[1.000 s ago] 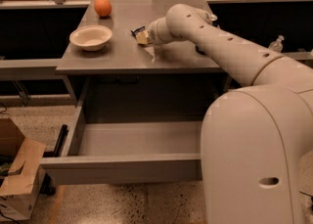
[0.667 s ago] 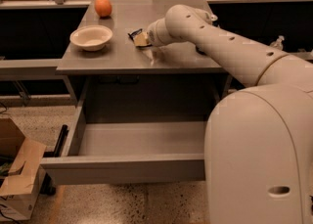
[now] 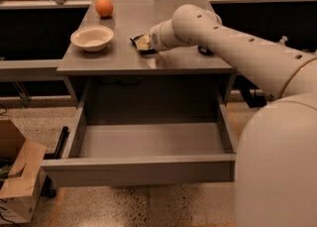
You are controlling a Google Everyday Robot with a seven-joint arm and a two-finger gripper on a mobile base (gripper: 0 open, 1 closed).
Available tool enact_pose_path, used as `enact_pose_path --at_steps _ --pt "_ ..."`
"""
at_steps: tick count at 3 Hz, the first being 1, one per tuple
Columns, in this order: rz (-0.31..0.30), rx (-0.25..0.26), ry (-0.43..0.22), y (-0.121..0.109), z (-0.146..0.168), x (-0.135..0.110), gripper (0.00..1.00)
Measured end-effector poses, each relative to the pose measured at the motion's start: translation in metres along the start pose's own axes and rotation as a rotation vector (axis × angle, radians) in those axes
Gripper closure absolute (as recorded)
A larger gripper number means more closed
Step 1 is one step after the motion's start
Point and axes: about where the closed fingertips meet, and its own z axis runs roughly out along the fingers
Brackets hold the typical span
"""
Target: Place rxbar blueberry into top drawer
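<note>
The top drawer (image 3: 138, 169) is pulled wide open below the grey table (image 3: 124, 62), and its inside is bare. My gripper (image 3: 141, 43) is over the middle of the tabletop, right of the bowl. It is shut on a small dark flat wrapper, the rxbar blueberry (image 3: 135, 39), which sticks out to the left of the fingertips just above the table surface. The arm reaches in from the right and hides the table behind it.
A white bowl (image 3: 92, 37) sits on the table's left part, with an orange (image 3: 104, 7) behind it. A small dark object (image 3: 205, 50) lies partly hidden behind the arm. A cardboard box (image 3: 17, 176) stands on the floor at the left of the drawer.
The gripper with the bar has shifted slightly left and toward the table's front. The arm's large body has drifted to the right. Bowl, orange and drawer have not moved.
</note>
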Motion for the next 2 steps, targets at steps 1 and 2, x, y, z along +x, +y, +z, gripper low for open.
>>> enact_pose_path --at_steps 1,2 --pt "0.017 -0.078 0.018 0.0304 -0.017 0.016 1.0" --pt "0.019 -0.091 0.021 0.0362 -0.0154 0.0179 1.0"
